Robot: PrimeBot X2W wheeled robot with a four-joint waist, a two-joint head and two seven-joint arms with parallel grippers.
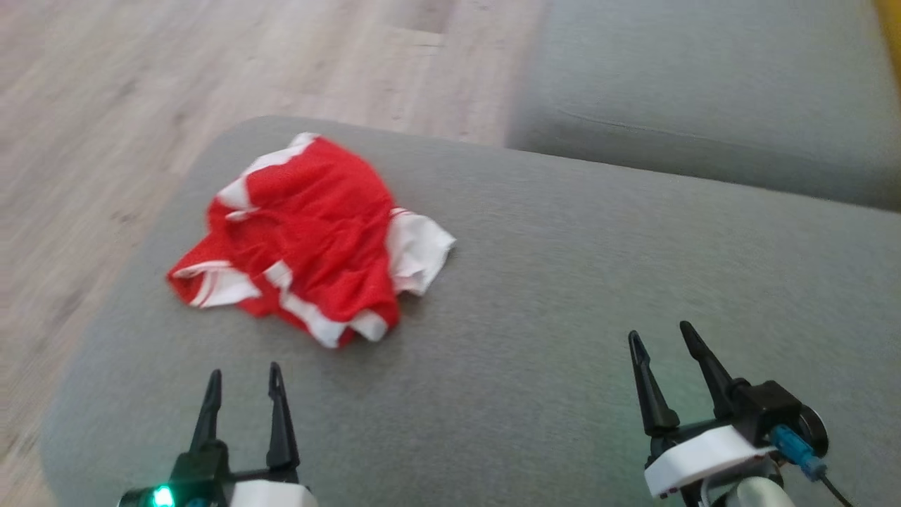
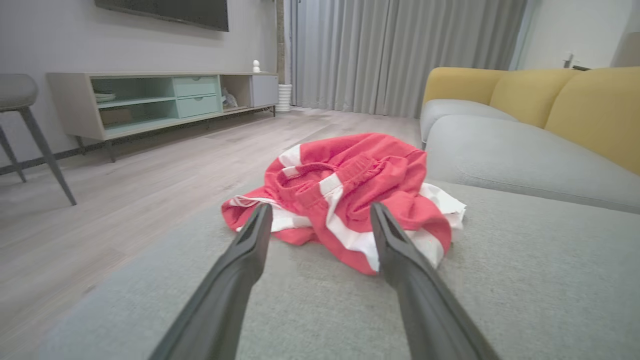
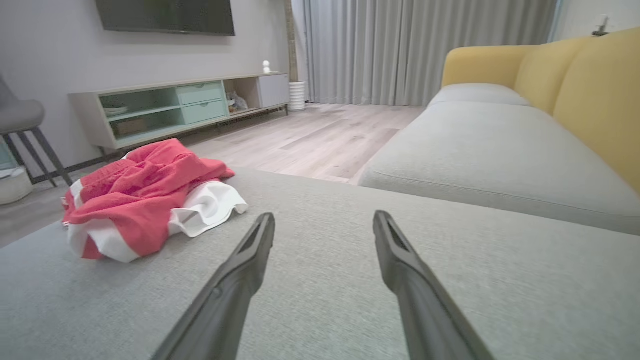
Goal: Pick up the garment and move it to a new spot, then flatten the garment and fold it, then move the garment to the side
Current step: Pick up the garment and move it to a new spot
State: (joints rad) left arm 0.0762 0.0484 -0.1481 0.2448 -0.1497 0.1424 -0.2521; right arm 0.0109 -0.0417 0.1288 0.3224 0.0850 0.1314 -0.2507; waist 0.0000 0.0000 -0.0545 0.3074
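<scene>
A crumpled red garment (image 1: pixel 303 232) with white stripes and white trim lies in a heap on the grey sofa cushion (image 1: pixel 563 296), near the cushion's far left corner. It sits straight ahead in the left wrist view (image 2: pixel 350 195) and off to the left in the right wrist view (image 3: pixel 140 200). My left gripper (image 1: pixel 244 380) hovers open a short way in front of the garment, nothing between its fingers. Well to the right of the garment my right gripper (image 1: pixel 662 336) is open too, over bare cushion.
The wooden floor (image 1: pixel 141 91) drops away past the cushion's left and far edges. A second grey seat (image 1: pixel 704 91) with yellow backrests (image 3: pixel 590 85) runs along the right. A low TV cabinet (image 2: pixel 160 100), a stool (image 2: pixel 20 110) and curtains (image 2: pixel 400 50) stand farther off.
</scene>
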